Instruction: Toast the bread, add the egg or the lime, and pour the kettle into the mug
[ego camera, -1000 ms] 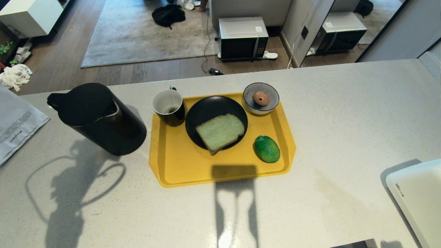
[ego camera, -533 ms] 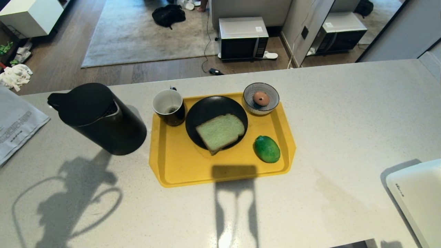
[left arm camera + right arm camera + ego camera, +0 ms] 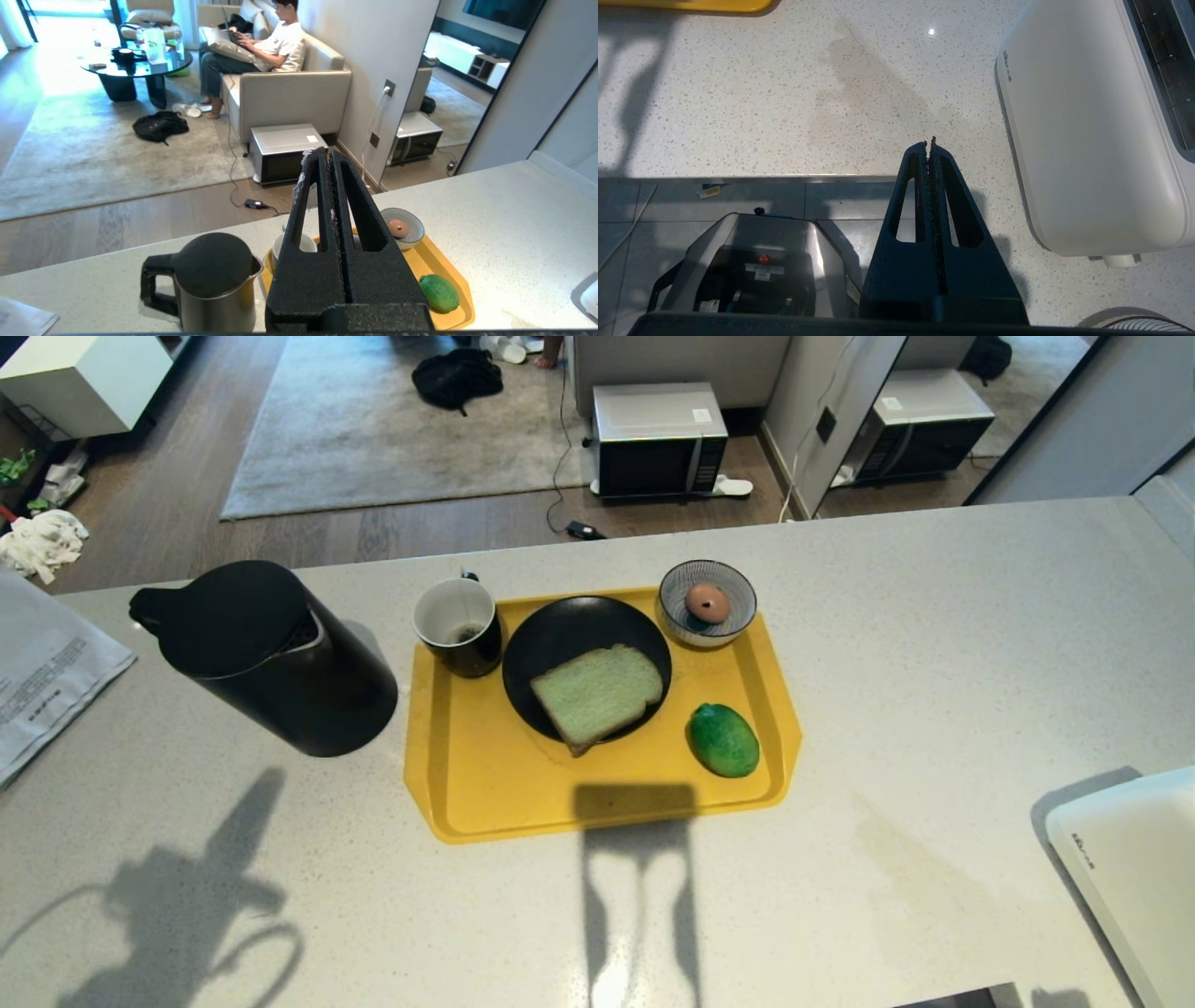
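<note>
Bread hidden in left wrist view behind left pincer, pressed together, empty.

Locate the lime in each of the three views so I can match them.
Head view: the lime lies on the yellow tray's right side, near edge.
Left wrist view: the lime shows low on the right, on the tray.
Right wrist view: not in it.
Shared landmark: the striped bowl holding the egg.

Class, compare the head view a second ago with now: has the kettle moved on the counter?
No. The kettle sits at the same spot left of the yellow tray, beside the mug; only a shadow on the counter has slid.
</note>
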You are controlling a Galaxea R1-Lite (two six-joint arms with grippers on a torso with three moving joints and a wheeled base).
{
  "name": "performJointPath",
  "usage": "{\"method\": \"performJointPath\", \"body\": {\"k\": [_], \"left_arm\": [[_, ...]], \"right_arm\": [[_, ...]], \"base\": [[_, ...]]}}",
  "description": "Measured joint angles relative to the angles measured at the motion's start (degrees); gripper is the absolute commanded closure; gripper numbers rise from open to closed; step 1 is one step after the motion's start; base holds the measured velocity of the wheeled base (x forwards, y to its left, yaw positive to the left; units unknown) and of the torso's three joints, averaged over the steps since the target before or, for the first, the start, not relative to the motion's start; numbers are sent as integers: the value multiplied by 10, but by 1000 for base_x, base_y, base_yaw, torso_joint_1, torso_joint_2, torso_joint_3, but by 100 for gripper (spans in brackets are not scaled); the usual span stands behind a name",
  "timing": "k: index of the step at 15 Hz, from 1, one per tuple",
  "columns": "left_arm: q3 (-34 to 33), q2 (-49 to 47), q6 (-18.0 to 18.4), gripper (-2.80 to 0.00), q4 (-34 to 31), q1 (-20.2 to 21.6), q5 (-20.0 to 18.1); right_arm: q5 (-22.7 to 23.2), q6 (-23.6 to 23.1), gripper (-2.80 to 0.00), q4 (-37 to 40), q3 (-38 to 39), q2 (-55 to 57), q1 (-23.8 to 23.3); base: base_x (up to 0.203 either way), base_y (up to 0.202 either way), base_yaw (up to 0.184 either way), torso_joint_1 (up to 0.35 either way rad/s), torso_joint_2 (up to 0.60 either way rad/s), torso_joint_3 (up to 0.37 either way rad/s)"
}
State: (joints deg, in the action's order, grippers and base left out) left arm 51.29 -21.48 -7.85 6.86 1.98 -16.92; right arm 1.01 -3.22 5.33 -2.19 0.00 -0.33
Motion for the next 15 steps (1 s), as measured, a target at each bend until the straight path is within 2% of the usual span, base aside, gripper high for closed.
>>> {"method": "performJointPath", "body": {"k": [3, 7, 11, 15], "left_arm": [[-5, 40, 13, 0, -57, 7, -4], [-52, 101, 64, 0, -96, -8, -5], [-143, 172, 97, 0, -96, -14, 2], [-273, 208, 129, 0, -64, -16, 49]], "right_arm": [[0, 0, 0, 0, 0, 0, 0], [0, 0, 0, 0, 0, 0, 0], [0, 0, 0, 0, 0, 0, 0], [0, 0, 0, 0, 0, 0, 0]], "base": [[0, 0, 0, 0, 0, 0], [0, 0, 0, 0, 0, 0], [0, 0, 0, 0, 0, 0], [0, 0, 0, 0, 0, 0]]}}
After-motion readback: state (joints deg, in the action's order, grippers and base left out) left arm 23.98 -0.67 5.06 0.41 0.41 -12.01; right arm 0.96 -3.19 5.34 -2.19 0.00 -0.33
